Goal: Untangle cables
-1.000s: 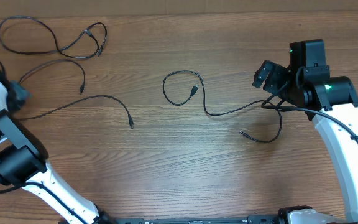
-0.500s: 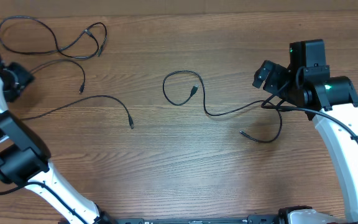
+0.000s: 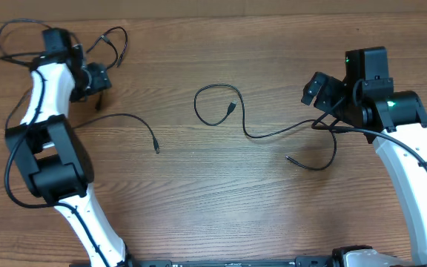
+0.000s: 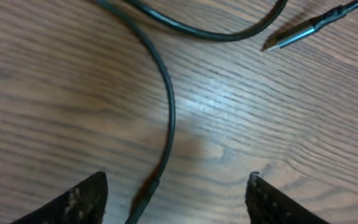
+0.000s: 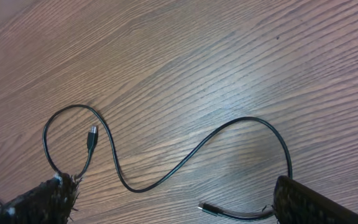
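Observation:
Thin black cables lie loose on the wooden table. One looped cable (image 3: 215, 105) snakes from the centre toward my right arm; the right wrist view shows its S-curve (image 5: 179, 165) and end plug (image 5: 207, 207). My right gripper (image 3: 310, 87) (image 5: 171, 186) hangs open and empty well above it. Another cable (image 3: 128, 119) crosses the left half. More strands (image 3: 21, 26) loop at the top left, where my left gripper (image 3: 102, 78) (image 4: 176, 182) is low over the table and open. A strand (image 4: 169, 106) runs on the wood between its fingers, ungripped. A plug (image 4: 291, 38) lies beyond.
Brown wood-grain tabletop (image 3: 221, 193) all round. The left arm's white links (image 3: 47, 96) cover part of the left cables. Thicker black wiring (image 3: 339, 127) hangs from the right arm beside the centre cable's end.
My left arm swung from the far left edge up and right to the top-left strands, and its jaws went from shut to open. The right arm and centre cable stayed put.

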